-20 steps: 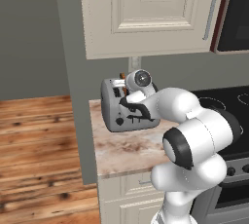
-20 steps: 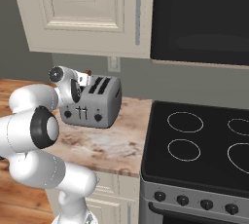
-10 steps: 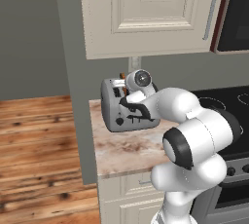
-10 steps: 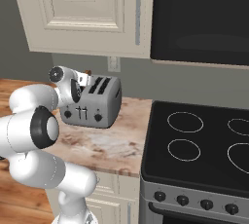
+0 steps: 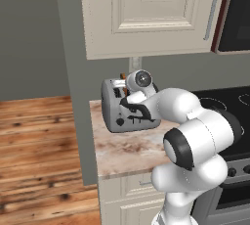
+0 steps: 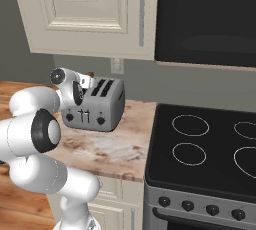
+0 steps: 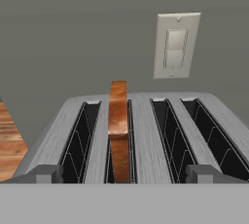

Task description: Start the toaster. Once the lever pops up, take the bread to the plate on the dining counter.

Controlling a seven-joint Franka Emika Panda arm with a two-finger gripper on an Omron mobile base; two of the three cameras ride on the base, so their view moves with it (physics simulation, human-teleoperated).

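The grey-silver toaster (image 5: 128,113) (image 6: 95,106) (image 7: 146,135) stands at the back of a narrow marbled counter (image 6: 102,149). The bread (image 7: 118,121), a brown slice seen edge-on, stands upright in the second slot from the left and sticks out above the top. My gripper (image 7: 124,175) hovers just above the toaster's near edge, open, with one fingertip on each side and the slice between them, untouched. From the right base view, the gripper (image 6: 88,82) sits over the toaster's left end. The plate and the dining counter are out of view.
A black stovetop (image 6: 205,144) adjoins the counter on the right. Cream upper cabinets (image 6: 90,14) hang overhead, beside a dark appliance front (image 6: 205,19). A wall light switch is behind the toaster. A grey wall panel (image 5: 73,82) borders the counter's left, with wood floor (image 5: 34,136) beyond.
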